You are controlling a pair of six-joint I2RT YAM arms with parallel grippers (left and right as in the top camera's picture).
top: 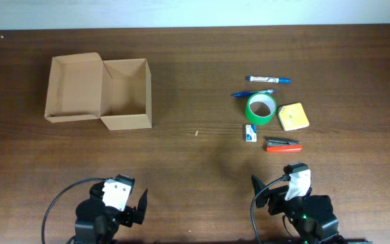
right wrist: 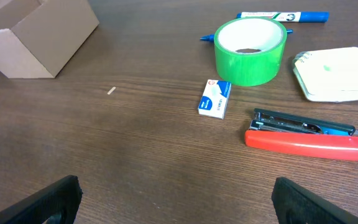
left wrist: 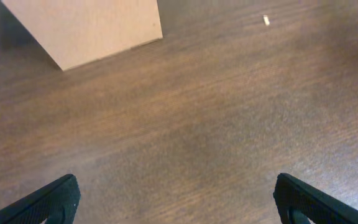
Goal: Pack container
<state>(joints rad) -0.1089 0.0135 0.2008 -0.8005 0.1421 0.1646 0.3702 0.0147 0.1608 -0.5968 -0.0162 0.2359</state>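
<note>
Box [top: 124, 93] stands on the left half of the table [top: 195, 163], open at the top, with its hinged lid [top: 73, 88] folded out flat on the side away from the stationery. It is well apart from both arms and from the other items, and nothing touches it. Left gripper [left wrist: 179, 208] hangs over bare wood at the near edge with its fingers [left wrist: 55, 200] spread wide and nothing between them; the left wrist view shows a corner of the box ahead of it. Right gripper [right wrist: 176, 208] is likewise spread wide and empty, low over the table just short of the stationery. The stationery is grouped on the right half: a green tape roll [top: 261, 108] lying flat, a blue pen [top: 252, 93] touching or just beside its far rim, and a marker [top: 268, 79] beyond the pen. A yellow notepad [top: 293, 116] lies just beside the roll on the right. A small staple box [top: 250, 133] lies near the roll on its near side, and a red stapler [top: 283, 144] sits beside that, nearest the right gripper. A tiny pale scrap [top: 196, 133] lies on the wood between the box and the stationery.
</note>
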